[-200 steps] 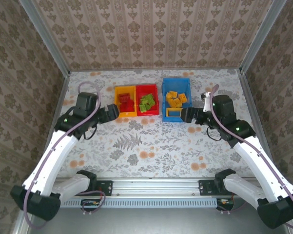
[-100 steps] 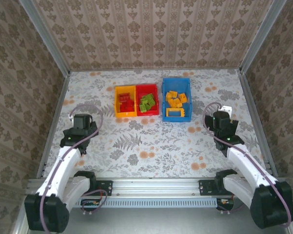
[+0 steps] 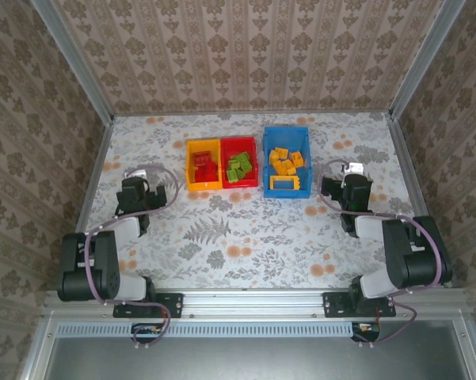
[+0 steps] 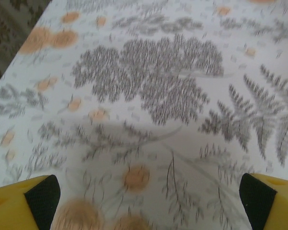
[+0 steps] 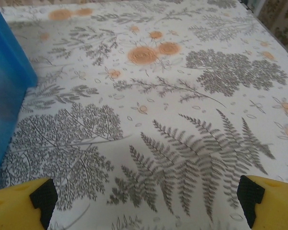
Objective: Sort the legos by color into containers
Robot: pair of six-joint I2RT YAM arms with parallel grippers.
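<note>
Containers stand on the table [image 3: 245, 229]. The blue container [image 3: 287, 193] is just beside the right fingers [image 5: 42, 196], on their left. The red container [image 3: 240, 185] and the yellow container [image 3: 203, 188] are ahead and to the right of the left fingers [image 4: 38, 199], well apart from them. Both pairs of fingers are spread wide and hold nothing. The legos [image 3: 285, 162] I can see all lie inside the containers, orange-yellow, green and red. They look light, stiff and smooth, so I would pinch a brick across its two flat sides, not on the studs.
</note>
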